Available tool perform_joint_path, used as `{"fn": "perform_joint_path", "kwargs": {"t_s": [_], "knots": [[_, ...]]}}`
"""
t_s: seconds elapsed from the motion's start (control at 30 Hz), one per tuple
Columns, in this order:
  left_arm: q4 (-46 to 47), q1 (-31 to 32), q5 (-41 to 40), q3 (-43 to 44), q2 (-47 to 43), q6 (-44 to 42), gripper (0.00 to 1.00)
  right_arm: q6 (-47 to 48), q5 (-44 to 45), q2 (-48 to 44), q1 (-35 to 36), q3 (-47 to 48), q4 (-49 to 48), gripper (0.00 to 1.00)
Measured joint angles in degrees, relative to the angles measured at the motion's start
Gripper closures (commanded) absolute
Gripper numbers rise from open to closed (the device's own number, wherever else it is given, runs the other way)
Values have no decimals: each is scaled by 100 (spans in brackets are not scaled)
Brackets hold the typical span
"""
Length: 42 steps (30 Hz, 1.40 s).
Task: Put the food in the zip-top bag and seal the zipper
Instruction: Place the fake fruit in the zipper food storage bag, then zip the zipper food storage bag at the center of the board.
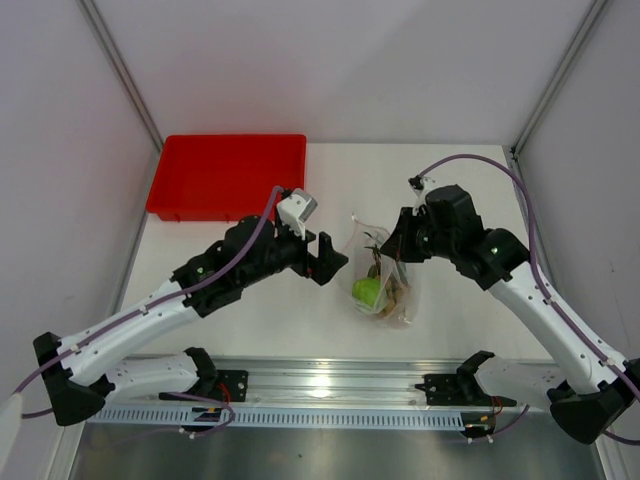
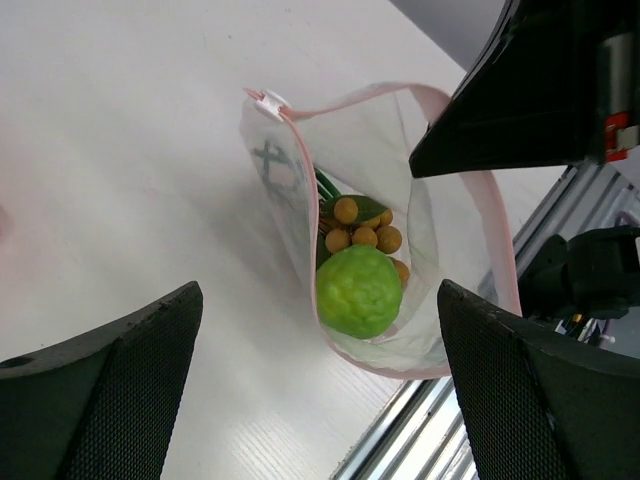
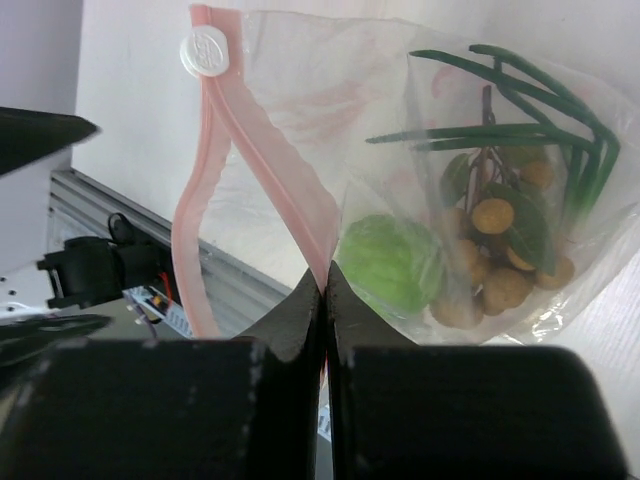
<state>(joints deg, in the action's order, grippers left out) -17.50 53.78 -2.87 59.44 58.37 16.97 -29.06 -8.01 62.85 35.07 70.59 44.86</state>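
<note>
Midway across the desk [image 1: 290, 320], between the two arms, lies the zip-top bag [image 1: 385, 285], with all the food inside it. The lime-green fruit [image 2: 358, 290] sits at the bottom, the tan-brown fruits [image 2: 365, 235] are bunched just beside and partly behind it, and the long green leaves [image 3: 510, 130] run up along the far side of the bunch. The bag's mouth gapes wide. Its pinkish zipper [image 3: 250, 140] forms a loop with the two strips well apart, and a small white tab [image 3: 205, 50] sits at one end. The right tool [image 3: 324, 275] is clamped on one strip of the zipper, its fingers pressed together with the pink strip pinched between them. The left tool [image 1: 333, 265] is just left of the bag, its fingers spread apart and holding nothing. A red tray [image 1: 228, 175] rests at the far left of the desk, well apart from the bag. A metal rail [image 1: 330, 385] runs along the near edge.
</note>
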Motion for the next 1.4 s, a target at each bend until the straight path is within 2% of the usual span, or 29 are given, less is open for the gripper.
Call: {"fn": "perform_joint_path", "kwargs": {"t_s": [0.47,0.67,0.97,1.17,1.4], "knots": [[98,11,859,240,1032,334,0,-896,-151,-20,-55,26,-264,100],[201,11,1263,260,1233,710,1,-1226,-72,61,-52,26,-358,100],[868,48,1720,245,1276,1110,1,-1554,398,393,197,37,-492,100],[940,85,1744,238,1266,1156,1,-1744,542,501,385,37,-603,100],[511,431,1102,435,1432,1073,0,-2009,647,496,426,37,-695,100]]}}
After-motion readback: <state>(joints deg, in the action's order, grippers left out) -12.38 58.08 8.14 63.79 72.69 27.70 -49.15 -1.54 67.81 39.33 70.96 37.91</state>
